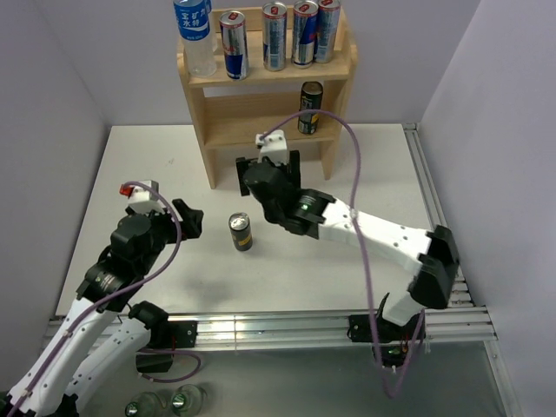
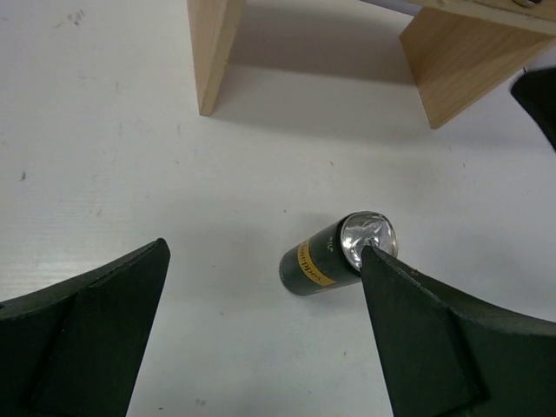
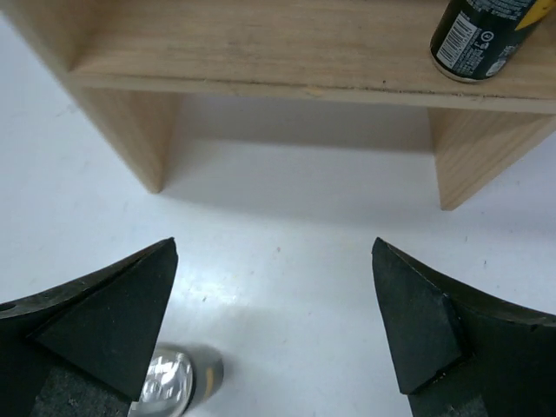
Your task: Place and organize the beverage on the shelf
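Standing upright, the dark yellow-banded can [image 1: 241, 232] is untouched; left gripper [image 2: 262, 252] and right gripper [image 3: 274, 248] gape empty.

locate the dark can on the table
Top view: the dark metal can stands on the white table, right of the left end effector, before the wooden shelf.

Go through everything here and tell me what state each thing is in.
Left gripper: open, empty.
Right gripper: open, empty.
Can on table: upright, ungripped.
Dark can on lower tier: upright.
Four cans on top tier: upright, in a row.
Water bottle: upright, top tier.
Shelf: upright.
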Motion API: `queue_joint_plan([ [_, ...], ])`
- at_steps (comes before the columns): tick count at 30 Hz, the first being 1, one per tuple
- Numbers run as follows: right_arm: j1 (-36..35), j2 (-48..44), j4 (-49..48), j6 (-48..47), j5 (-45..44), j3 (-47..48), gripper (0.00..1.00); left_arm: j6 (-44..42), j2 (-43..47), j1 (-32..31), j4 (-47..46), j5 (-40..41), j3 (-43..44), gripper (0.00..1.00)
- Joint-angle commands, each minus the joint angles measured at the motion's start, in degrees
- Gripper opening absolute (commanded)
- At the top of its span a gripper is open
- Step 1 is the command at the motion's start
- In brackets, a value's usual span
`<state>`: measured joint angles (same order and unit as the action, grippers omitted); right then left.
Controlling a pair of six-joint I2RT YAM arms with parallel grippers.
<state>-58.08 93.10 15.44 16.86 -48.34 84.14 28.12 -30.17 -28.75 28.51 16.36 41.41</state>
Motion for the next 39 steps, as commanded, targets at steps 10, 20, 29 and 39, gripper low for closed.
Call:
queue_joint_plan([
  [10,-6.9,-27.2,10.2,9.3,5.0,-16.2,1.0,2.8,-12.9,-1.0,-18.1,-8.4,-5.5,0.99],
  [20,-7.2,-35.3,16.6,11.0,4.7,-20.5,1.0,7.7,-17.5,-18.0,-26.4,2.0,-9.2,0.99],
  [29,-7.2,-37.6,18.3,11.0,4.3,-21.6,1.0,13.3,-27.6,-27.0,-28.6,15.5,-9.9,0.99],
  [39,-7.2,-43.2,21.7,14.8,3.5,-24.8,1.0,14.3,-38.0,-27.1,-35.1,22.4,-11.1,0.99],
])
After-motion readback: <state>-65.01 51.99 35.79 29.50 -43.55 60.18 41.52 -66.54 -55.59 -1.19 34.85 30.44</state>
